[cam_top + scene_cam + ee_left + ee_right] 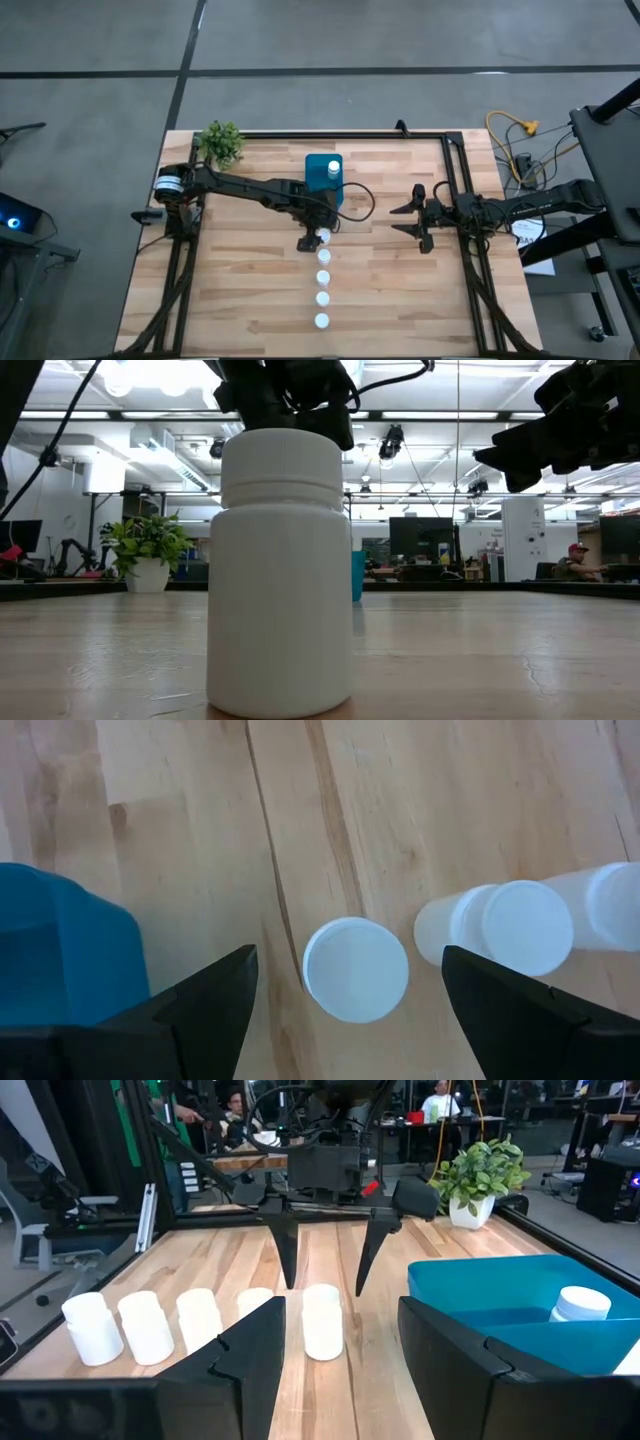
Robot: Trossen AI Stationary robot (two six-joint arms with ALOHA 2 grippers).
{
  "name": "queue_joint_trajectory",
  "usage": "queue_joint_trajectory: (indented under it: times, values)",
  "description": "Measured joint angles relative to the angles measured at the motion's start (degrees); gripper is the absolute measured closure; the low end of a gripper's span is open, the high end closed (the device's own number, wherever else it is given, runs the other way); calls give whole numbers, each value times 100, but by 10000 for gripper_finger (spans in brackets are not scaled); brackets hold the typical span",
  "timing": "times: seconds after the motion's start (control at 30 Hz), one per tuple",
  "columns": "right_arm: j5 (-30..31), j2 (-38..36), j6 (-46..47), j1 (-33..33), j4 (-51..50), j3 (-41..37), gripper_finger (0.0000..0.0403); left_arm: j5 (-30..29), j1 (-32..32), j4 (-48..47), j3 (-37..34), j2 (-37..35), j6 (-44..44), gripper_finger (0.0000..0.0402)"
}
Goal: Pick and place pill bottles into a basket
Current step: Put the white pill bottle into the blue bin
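- Basket [322, 178] sat at the table's far middle with one bottle [333, 169] already inside; room left for more.
- Left gripper [314, 240] hovered wide open, fingers straddling the nearest pill bottle [355, 969] at the row's basket end.
- Right gripper [414, 222] waited well apart, part open, empty.
- Bottle looked light, rigid, smooth: grip mid-body, below the cap. Neighbour [525, 925] stood close on one side.
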Motion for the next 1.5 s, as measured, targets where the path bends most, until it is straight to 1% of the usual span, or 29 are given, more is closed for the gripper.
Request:
queue_joint_trajectory:
  times: [0.63, 0.83, 1.0, 1.37, 1.5]
  values:
    - [0, -2, -12, -1, -20, -2, 218, 0, -2, 199, -181, 127, -109, 102]
    - [2, -6, -3, 1, -47, -4, 218, 3, -2, 316, -116, 431, -107, 102]
    - [0, 0, 4, 2, -48, -11, 218, 3, -2, 352, -44, 516, -107, 102]
    - [0, 4, 18, 2, -50, -24, 218, 4, -2, 254, 104, 466, -101, 102]
    - [1, 4, 28, 2, -54, -24, 218, 4, -2, -52, 209, 466, -111, 102]
